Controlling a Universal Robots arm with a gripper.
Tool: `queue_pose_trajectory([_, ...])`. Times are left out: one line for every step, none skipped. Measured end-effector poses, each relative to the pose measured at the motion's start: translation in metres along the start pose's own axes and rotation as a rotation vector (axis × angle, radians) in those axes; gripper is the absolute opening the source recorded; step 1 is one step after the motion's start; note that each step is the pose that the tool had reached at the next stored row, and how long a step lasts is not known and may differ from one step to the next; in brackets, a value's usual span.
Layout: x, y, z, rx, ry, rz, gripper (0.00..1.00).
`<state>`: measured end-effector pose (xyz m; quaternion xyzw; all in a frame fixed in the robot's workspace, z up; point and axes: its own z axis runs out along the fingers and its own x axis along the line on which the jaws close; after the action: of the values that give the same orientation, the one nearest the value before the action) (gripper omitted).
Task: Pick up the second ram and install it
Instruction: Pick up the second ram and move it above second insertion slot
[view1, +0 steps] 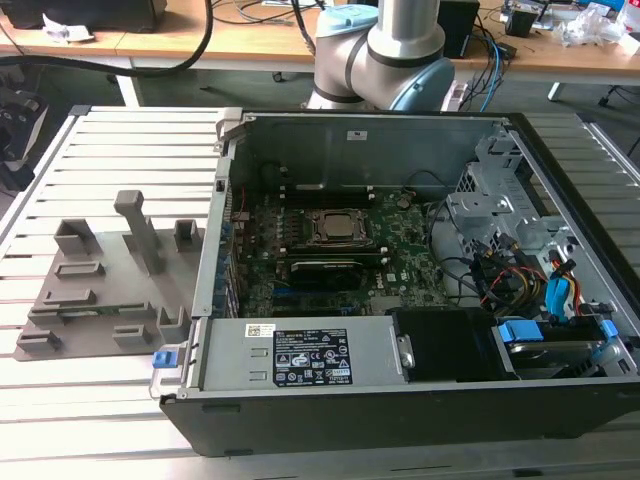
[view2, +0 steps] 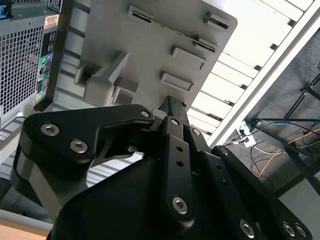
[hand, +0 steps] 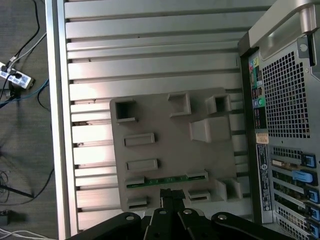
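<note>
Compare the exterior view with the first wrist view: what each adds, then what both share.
Exterior view: inside the computer case, the motherboard, CPU socket; the arm's base. First wrist view: the second ram lying in the grey holder, the gripper high above, the case's rear ports. Both: holder, case, slatted table.

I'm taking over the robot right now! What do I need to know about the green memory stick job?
The gripper hangs over the flat grey plastic holder tray, high above the stick. It does not touch it.
The thin, long green circuit-board stick lies in a slot of that tray, beside the open black computer case.
Done: nothing yet.
Left: the stick is not lifted and not in the green motherboard.
</note>
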<state>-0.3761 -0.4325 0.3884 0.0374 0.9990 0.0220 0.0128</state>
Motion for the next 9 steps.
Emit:
queue_pose_trajectory([-0.0001,-0.0017,0.0005,0.0004,-0.0002,0.000,0.11])
queue_pose_trajectory([-0.0001,-0.0021,0.0008,0.0015,-0.0002,0.000,0.11])
queue_pose_trajectory([-0.0001,-0.0023,0.0009,0.0038,-0.0002,-0.001,0.11])
queue_pose_trajectory([-0.0003,-0.0024,0.0017,0.0106,-0.0005,-0.011,0.11])
queue_pose_trajectory([-0.0003,-0.0024,0.0020,0.0150,0.0008,-0.046,0.11])
queue_pose_trajectory([-0.0002,-0.0024,0.0021,0.0146,0.0016,-0.071,0.11])
queue_pose_trajectory([-0.0002,-0.0023,0.0022,0.0140,0.0023,-0.091,0.11])
queue_pose_trajectory([-0.0003,-0.0024,0.0022,0.0135,0.0031,-0.113,0.11])
queue_pose_trajectory([-0.0003,-0.0024,0.0022,0.0130,0.0038,-0.130,0.11])
